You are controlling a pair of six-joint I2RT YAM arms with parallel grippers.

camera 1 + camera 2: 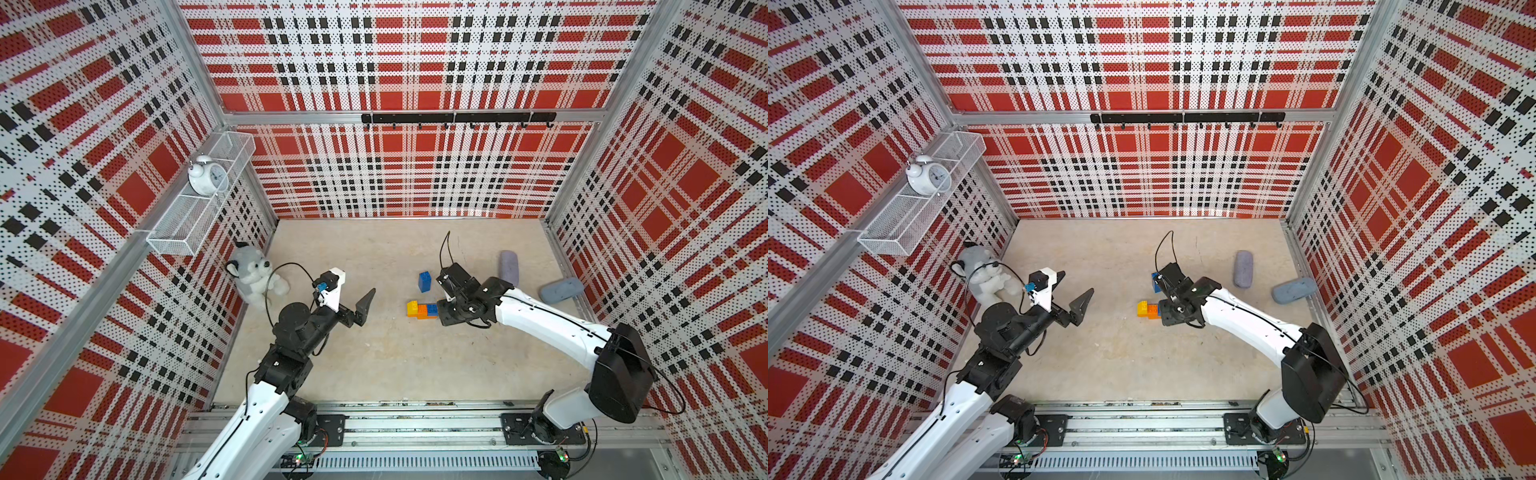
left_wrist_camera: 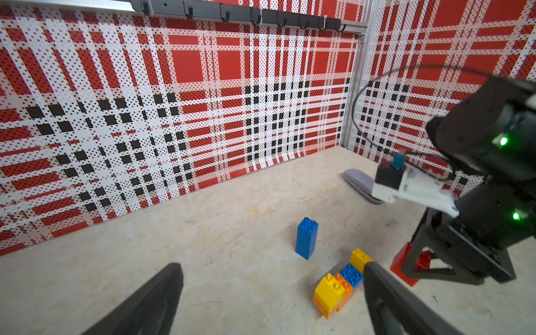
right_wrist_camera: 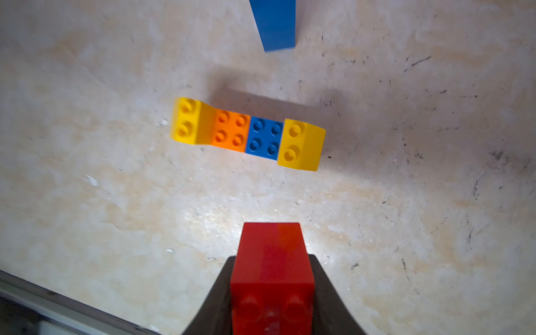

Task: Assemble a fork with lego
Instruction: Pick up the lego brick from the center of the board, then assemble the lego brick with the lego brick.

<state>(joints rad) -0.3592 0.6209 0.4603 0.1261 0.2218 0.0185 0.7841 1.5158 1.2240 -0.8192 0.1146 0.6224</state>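
**Red brick clamped, fork part-built**

Nearest you, the left claw [image 2: 271, 266] hangs above the tabletop [image 1: 374, 365]. Its fingers are spread wide with nothing between them, and it is well apart from the bricks.

Your right claw [image 3: 272, 259] is clamped on a red brick [image 3: 272, 278], one finger against each side face, with the studs turned toward the wrist camera. The brick rides well above the tabletop.

Just past the red brick, across a strip of bare tabletop, lies the part-built fork [image 3: 249, 135]. It is an orange brick and a blue brick end to end with studs up, and a yellow brick stands on each outer end. The orange and blue studs in the middle show bare. In both top views the right claw overlaps the row's right end.

Behind the row, apart from it, a blue column [image 1: 424, 281] stands upright with studs on top.

Farther right, two grey oblong cases [image 1: 510, 266] lie near the right wall.

A plush husky [image 1: 253, 274] sits against the left wall. Above it, a white alarm clock [image 1: 206, 176] rests in a white wire basket [image 1: 174, 237] fixed to that wall.

Farthest off, a black hook rail [image 1: 457, 118] runs along the back wall.
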